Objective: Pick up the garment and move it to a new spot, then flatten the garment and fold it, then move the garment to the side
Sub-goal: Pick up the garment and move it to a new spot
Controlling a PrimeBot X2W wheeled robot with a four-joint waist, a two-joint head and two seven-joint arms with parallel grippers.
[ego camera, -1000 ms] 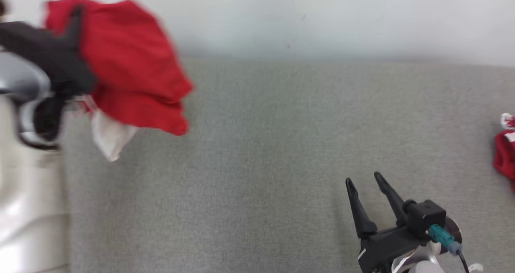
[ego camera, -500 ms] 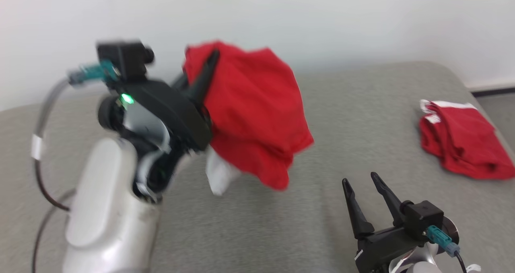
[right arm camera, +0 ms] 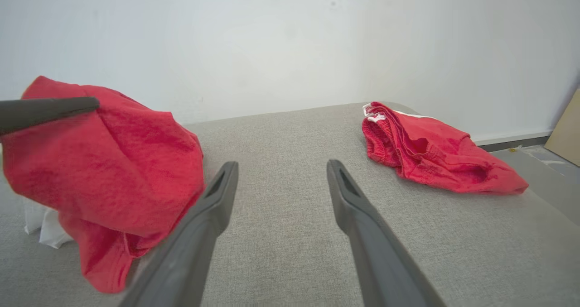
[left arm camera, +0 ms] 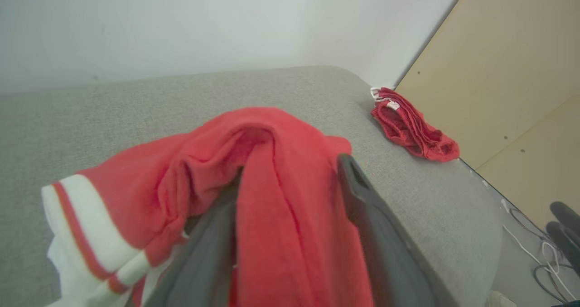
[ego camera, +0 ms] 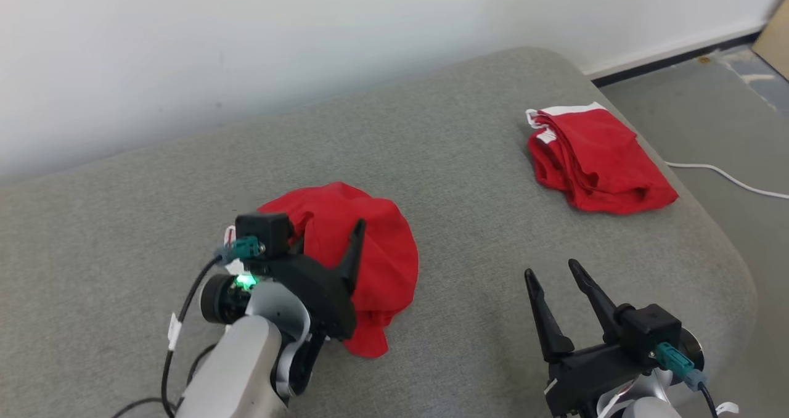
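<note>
A bare indoor room, closer to a test space than a lived-in home. A broad grey fabric-covered cushion (ego camera: 468,159) with rounded corners lies under the right end effector (ego camera: 551,269). Beyond it rises a plain white wall (ego camera: 246,36) edged by dark skirting (ego camera: 666,60). Off to its right, a grey floor (ego camera: 709,128) carries a loose white cable (ego camera: 727,180), and unfinished tan board panels (left arm camera: 507,71) stand there.

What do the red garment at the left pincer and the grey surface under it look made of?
Garment: soft matte red knit, likely a synthetic jersey; it slumps in limp folds. Grey surface: matte woven upholstery, probably over padding; fine flecked weave, rounded edge.
</note>
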